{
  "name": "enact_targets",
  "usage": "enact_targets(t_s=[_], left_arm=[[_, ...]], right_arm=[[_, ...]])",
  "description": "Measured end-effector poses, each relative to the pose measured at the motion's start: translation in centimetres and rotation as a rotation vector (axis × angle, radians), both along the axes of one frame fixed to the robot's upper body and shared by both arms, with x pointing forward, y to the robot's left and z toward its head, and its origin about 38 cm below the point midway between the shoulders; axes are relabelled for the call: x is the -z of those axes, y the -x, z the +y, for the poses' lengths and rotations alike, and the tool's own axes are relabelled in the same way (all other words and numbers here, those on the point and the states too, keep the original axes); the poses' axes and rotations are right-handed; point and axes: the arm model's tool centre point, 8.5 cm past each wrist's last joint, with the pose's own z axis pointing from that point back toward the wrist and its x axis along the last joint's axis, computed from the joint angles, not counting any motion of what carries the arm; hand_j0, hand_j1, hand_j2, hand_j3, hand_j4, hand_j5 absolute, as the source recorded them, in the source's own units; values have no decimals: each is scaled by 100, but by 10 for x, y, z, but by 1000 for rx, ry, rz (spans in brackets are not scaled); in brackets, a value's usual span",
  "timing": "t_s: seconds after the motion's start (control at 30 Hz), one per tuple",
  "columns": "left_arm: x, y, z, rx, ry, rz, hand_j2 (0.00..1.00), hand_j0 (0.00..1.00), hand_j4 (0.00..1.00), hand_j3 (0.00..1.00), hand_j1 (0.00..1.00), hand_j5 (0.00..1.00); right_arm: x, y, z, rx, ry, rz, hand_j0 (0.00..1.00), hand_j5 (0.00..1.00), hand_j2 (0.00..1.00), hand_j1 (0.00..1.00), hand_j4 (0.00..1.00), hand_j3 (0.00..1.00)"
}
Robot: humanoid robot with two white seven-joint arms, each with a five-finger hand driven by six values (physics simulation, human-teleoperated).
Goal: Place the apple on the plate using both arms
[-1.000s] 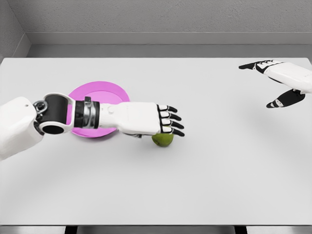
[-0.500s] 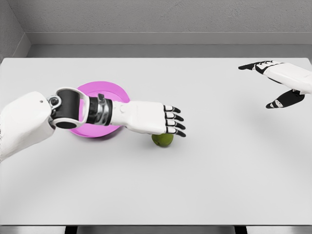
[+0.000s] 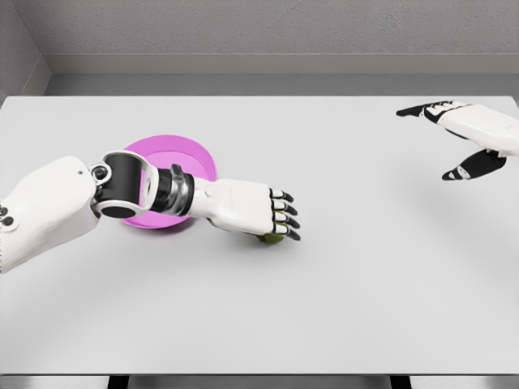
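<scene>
The green apple [image 3: 272, 238] lies on the white table just right of the pink plate [image 3: 174, 156], and only a small sliver of it shows. My left hand [image 3: 282, 220] lies on top of it, palm down, with the fingers curled over its far side. The left forearm crosses the front half of the plate and hides it. My right hand [image 3: 462, 142] hovers at the far right edge of the table, fingers spread and holding nothing, far from the apple.
The white table [image 3: 340, 292] ends at a grey wall at the back and a dark front edge at the bottom. Nothing else stands on it besides the plate and apple.
My left hand has sunk onto the apple and its fingers have curled down over it, so much less of the apple shows. The left elbow swung inward. The right arm has not moved.
</scene>
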Motion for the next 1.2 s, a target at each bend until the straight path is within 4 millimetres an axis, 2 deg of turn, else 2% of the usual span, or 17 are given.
enact_targets(t_s=[0.33, 0.43, 0.47, 0.53, 0.57, 0.67, 0.83, 1.2], left_arm=[[13, -3, -8, -4, -57, 12, 100, 100, 100, 100, 100, 100], [16, -2, -12, 2, -61, 17, 86, 86, 86, 86, 86, 86], [16, -2, -12, 3, -61, 18, 70, 70, 70, 70, 70, 70], [16, -1, -13, 5, -58, 20, 47, 47, 47, 47, 47, 47], [16, -1, -13, 5, -56, 22, 41, 41, 41, 41, 41, 41], [16, -1, -14, 5, -55, 22, 34, 34, 34, 34, 34, 34], [18, -1, -13, 4, -57, 26, 25, 25, 25, 25, 25, 25], [6, -3, -12, -4, -17, 39, 26, 26, 26, 26, 26, 26]], right_arm=[[0, 0, 0, -1, -1, 0, 100, 100, 100, 100, 100, 100], [0, 0, 0, -1, -1, 0, 100, 100, 100, 100, 100, 100], [0, 0, 0, -1, -1, 0, 100, 100, 100, 100, 100, 100], [0, 0, 0, -1, -1, 0, 100, 100, 100, 100, 100, 100], [0, 0, 0, -1, -1, 1, 100, 100, 100, 100, 100, 100], [1, 0, 1, -1, -2, 1, 100, 100, 100, 100, 100, 100], [1, 0, 1, -1, -1, 1, 100, 100, 100, 100, 100, 100], [1, 0, 1, -1, -1, 1, 100, 100, 100, 100, 100, 100]])
